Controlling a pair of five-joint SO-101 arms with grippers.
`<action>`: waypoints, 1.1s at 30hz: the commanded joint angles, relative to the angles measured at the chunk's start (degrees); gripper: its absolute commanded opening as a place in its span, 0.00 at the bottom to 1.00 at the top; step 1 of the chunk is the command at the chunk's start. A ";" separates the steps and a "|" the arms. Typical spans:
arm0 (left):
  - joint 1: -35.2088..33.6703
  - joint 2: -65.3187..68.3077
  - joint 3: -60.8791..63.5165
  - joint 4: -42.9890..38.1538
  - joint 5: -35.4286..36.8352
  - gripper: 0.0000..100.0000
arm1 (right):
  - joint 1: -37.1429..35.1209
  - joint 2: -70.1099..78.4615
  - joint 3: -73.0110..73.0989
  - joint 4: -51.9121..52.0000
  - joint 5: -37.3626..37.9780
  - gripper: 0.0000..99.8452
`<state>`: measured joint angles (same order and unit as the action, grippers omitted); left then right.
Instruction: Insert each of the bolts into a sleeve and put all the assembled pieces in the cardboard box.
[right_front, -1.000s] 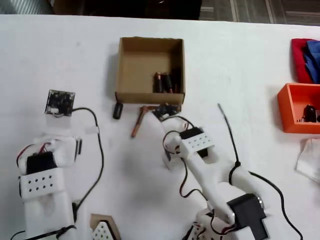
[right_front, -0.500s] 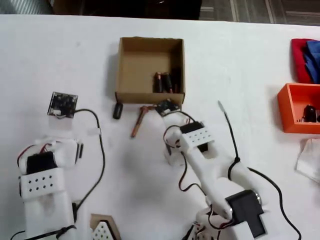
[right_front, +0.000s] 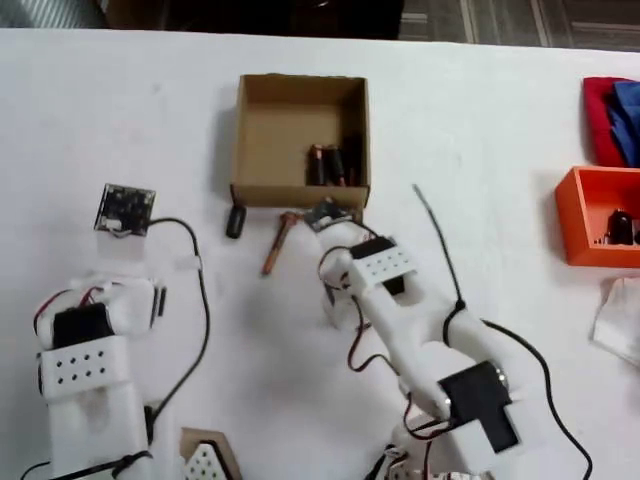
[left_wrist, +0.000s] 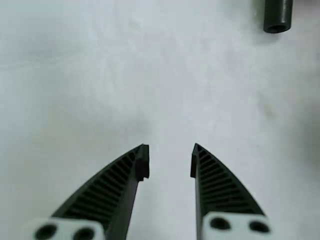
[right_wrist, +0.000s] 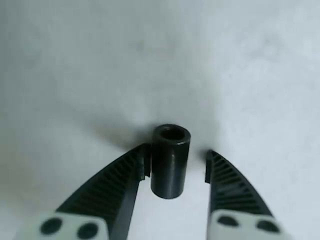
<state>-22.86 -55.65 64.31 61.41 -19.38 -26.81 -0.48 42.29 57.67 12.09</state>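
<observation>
High view, cardboard box (right_front: 300, 195) beside right gripper (right_front: 324, 215), orange bin (right_front: 574, 228) apart

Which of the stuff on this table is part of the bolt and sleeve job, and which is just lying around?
Job: cardboard box; assembled pieces inside it; copper bolt; loose black sleeve near the bolt; second sleeve between the open fingers of the right gripper.

Lying about: orange bin; red and blue cloth; white crumpled sheet.
</observation>
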 joint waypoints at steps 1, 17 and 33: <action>0.35 -0.18 -0.22 0.35 -0.53 0.16 | -1.80 2.77 -3.08 0.66 0.97 0.16; 2.37 0.70 -0.57 0.35 -4.92 0.16 | 4.62 -5.93 -2.90 1.27 0.79 0.02; 27.16 50.55 -44.00 8.97 -1.49 0.16 | 38.55 -44.09 5.71 -4.97 -9.76 0.02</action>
<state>-1.32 -9.67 28.79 70.11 -23.96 8.00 -42.68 48.26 55.56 4.44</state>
